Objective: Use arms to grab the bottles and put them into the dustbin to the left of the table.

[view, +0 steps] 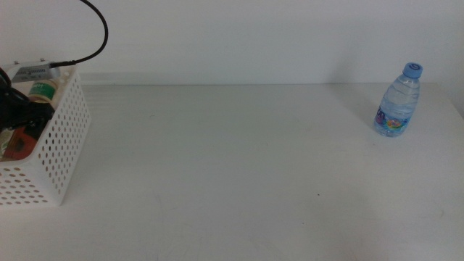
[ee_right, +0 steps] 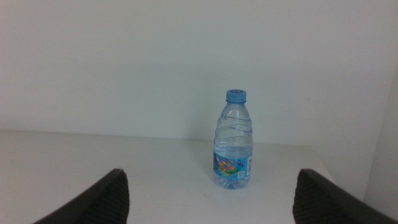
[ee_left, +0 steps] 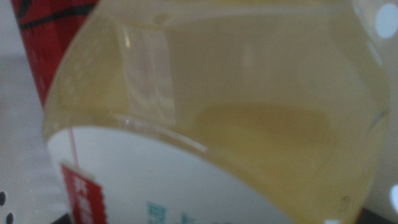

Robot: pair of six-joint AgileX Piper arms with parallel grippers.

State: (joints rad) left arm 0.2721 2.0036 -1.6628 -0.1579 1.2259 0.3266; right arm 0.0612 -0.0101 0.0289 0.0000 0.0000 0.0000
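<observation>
The white perforated dustbin [view: 61, 145] stands at the table's [view: 232, 181] left edge. My left gripper [view: 16, 114] is down inside it, under a white housing with a black cable. The yellow bottle [ee_left: 249, 112] fills the left wrist view, very close, with the red can [ee_left: 46, 37] right behind it. In the middle view the yellow bottle's cap [view: 42, 90] and the red can [view: 18, 143] show inside the bin. The small blue-capped water bottle [view: 399, 101] stands upright at the table's far right. My right gripper [ee_right: 210, 177] is open, facing the water bottle [ee_right: 234, 140] from a distance.
A white wall runs behind the table. The table's right edge lies close beside the water bottle. A wide stretch of bare white tabletop lies between the dustbin and the water bottle.
</observation>
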